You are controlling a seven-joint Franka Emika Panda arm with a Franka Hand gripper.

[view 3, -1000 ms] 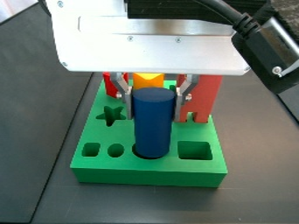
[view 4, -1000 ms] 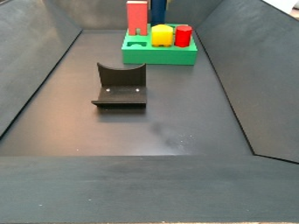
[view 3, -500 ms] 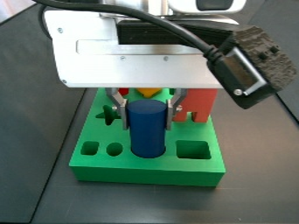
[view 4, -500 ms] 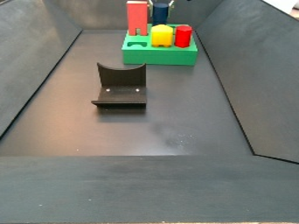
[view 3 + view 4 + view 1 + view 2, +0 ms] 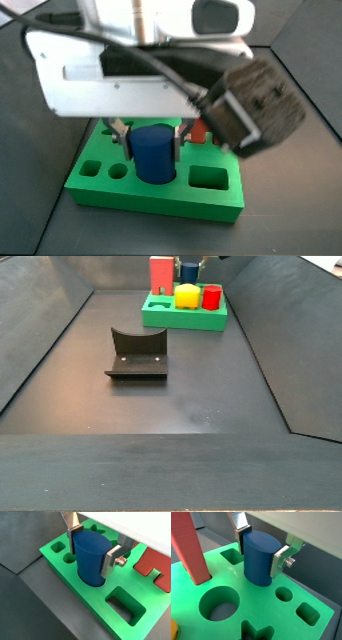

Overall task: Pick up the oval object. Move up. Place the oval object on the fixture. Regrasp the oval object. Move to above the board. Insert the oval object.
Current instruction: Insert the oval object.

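The oval object (image 5: 90, 554) is a dark-blue peg standing upright with its lower end in a hole of the green board (image 5: 67, 587). It also shows in the second wrist view (image 5: 259, 557) and in both side views (image 5: 151, 150) (image 5: 189, 274). My gripper (image 5: 92, 552) is over the board (image 5: 251, 599), its silver fingers (image 5: 280, 559) pressed on the peg's two narrow sides near the top, shut on it. The gripper (image 5: 150, 150) hangs under its white body. The black fixture (image 5: 136, 353) stands empty on the floor, well away from the board (image 5: 181, 319).
A tall red-pink block (image 5: 191, 547) stands in the board beside the peg. A yellow peg (image 5: 189, 296) and a red peg (image 5: 210, 298) sit in the board too. Open round, star and square holes (image 5: 127, 604) surround the peg. Dark walls enclose the floor.
The blue peg has gone down a little further into its hole with the gripper still around it. The gripper's body and cable have shifted in the side view.
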